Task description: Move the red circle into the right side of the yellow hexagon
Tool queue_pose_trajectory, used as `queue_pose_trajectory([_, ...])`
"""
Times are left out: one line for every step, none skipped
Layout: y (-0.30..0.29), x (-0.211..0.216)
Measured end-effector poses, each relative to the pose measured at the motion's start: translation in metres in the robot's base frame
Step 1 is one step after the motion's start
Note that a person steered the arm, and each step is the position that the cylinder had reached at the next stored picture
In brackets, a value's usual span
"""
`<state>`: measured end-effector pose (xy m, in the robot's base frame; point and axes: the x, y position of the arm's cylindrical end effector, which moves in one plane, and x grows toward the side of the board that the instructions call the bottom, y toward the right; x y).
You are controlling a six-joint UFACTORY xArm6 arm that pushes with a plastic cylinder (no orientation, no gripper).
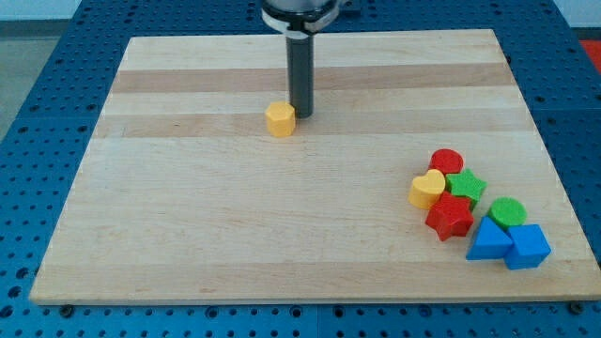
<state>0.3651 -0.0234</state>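
Note:
The yellow hexagon (280,119) sits alone in the upper middle of the wooden board. My tip (301,115) stands just to the right of it, close to touching its right side. The red circle (447,161) lies far off at the view's right, at the top of a cluster of blocks, touching the green star (467,186) and next to the yellow heart (427,189).
The cluster at the right also holds a red star (450,217), a green circle (508,212), a blue triangle (488,239) and a blue cube (528,247). The board's (188,235) right edge runs close to the cluster.

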Motion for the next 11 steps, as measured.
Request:
queue_pose_trajectory([0.041, 0.0])
queue_pose_trajectory([0.129, 0.007])
queue_pose_trajectory([0.198, 0.037])
queue_pose_trajectory([0.245, 0.056])
queue_pose_trajectory([0.271, 0.073])
queue_pose_trajectory([0.297, 0.108])
queue_pose_trajectory([0.332, 0.145])
queue_pose_trajectory([0.344, 0.189])
queue_pose_trajectory([0.344, 0.227])
queue_pose_trajectory([0.331, 0.252])
queue_pose_trajectory([0.311, 0.253])
